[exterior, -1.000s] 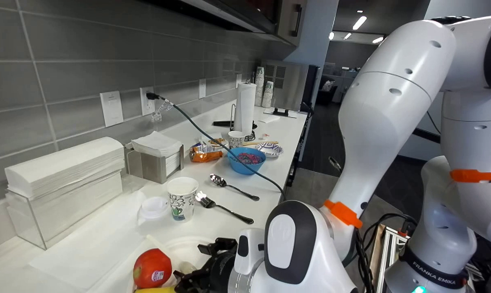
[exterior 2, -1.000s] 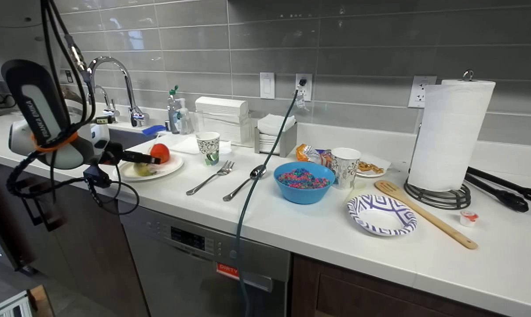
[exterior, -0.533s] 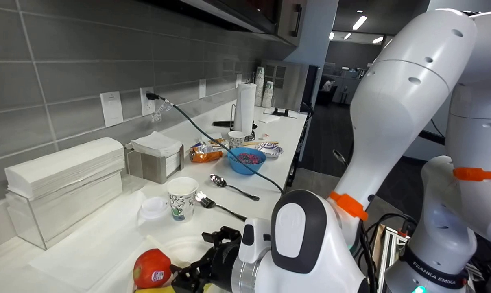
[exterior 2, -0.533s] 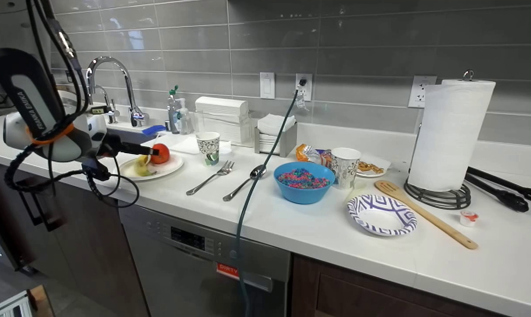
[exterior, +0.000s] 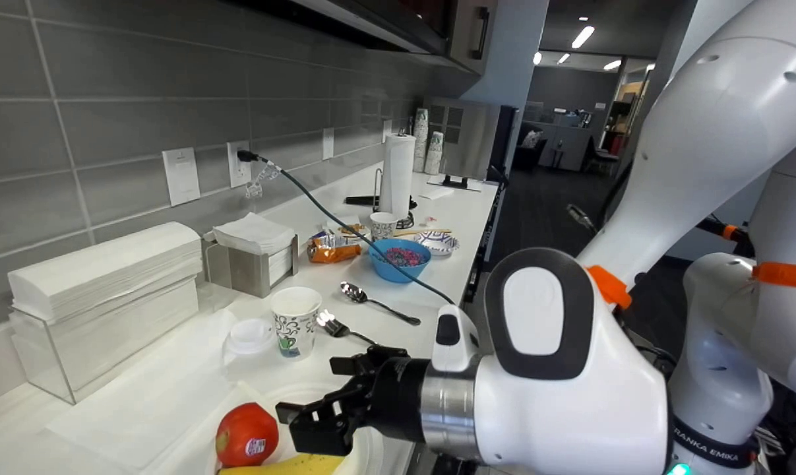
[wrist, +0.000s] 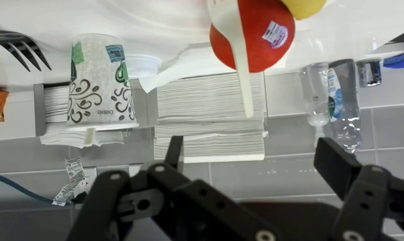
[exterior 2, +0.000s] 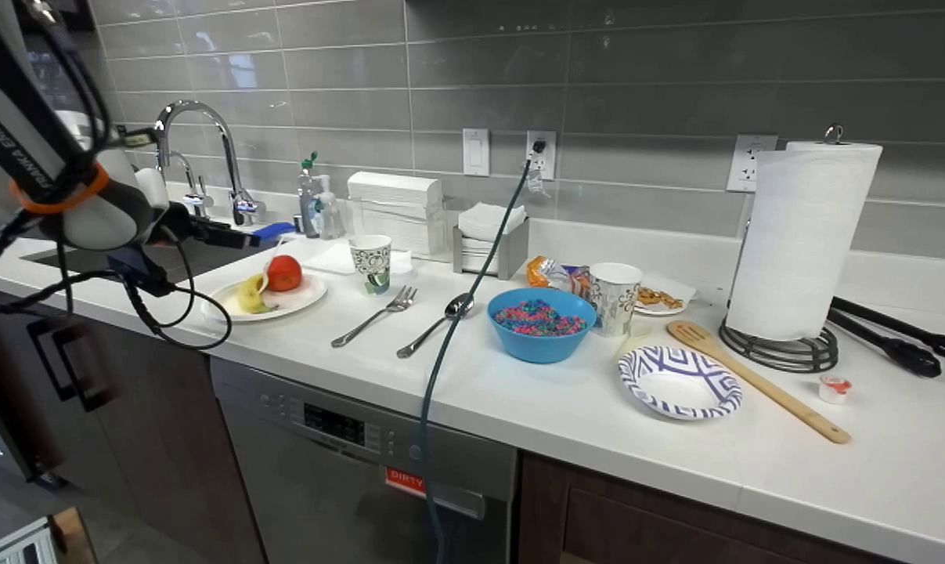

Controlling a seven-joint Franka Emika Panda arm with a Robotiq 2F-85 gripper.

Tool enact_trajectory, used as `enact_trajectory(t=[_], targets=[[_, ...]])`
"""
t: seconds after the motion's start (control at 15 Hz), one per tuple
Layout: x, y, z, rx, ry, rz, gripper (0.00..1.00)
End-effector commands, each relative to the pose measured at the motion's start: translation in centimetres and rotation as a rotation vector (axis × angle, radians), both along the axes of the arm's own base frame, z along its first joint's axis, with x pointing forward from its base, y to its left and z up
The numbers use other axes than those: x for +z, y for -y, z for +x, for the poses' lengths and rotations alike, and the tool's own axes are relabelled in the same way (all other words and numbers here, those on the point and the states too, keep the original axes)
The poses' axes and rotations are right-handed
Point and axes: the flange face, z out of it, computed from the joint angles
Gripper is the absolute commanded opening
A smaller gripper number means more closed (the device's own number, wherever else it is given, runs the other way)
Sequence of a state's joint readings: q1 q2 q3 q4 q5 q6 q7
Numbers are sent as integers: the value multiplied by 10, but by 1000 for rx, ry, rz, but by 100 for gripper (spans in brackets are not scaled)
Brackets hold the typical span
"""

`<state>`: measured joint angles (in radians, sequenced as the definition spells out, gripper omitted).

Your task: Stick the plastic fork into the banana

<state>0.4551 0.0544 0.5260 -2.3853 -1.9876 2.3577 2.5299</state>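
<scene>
Operator: Report layout.
Technician: In an exterior view, the tabletop (exterior 2: 566, 392) carries the plate (exterior 2: 308, 293) at nine o'clock.

Operator: Report gripper (wrist: 253, 156).
Technician: Fingers spread apart, at seven and four o'clock in the wrist view.

Operator: Locate banana (exterior: 302, 465).
Technician: On the plate, at four o'clock from the red fruit (exterior: 246, 432) in an exterior view.

Operator: Locate plastic fork (wrist: 236, 38).
Technician: Wrist view: in front of the red fruit, handle toward six o'clock. Tine entry into the banana cannot be determined.

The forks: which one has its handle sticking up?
The white plastic fork, its handle rising by the red fruit; the metal fork lies on the counter.
</scene>
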Motion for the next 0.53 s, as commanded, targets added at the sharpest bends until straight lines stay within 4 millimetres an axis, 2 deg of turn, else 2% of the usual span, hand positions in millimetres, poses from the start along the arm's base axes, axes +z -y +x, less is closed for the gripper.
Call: enact_trajectory(t=[0.0, 0.27, 0.47], targets=[[35, 39, -32, 52, -74, 22, 100], [67, 85, -57, 92, -228, 17, 100], [54, 131, -62, 37, -333, -29, 100]])
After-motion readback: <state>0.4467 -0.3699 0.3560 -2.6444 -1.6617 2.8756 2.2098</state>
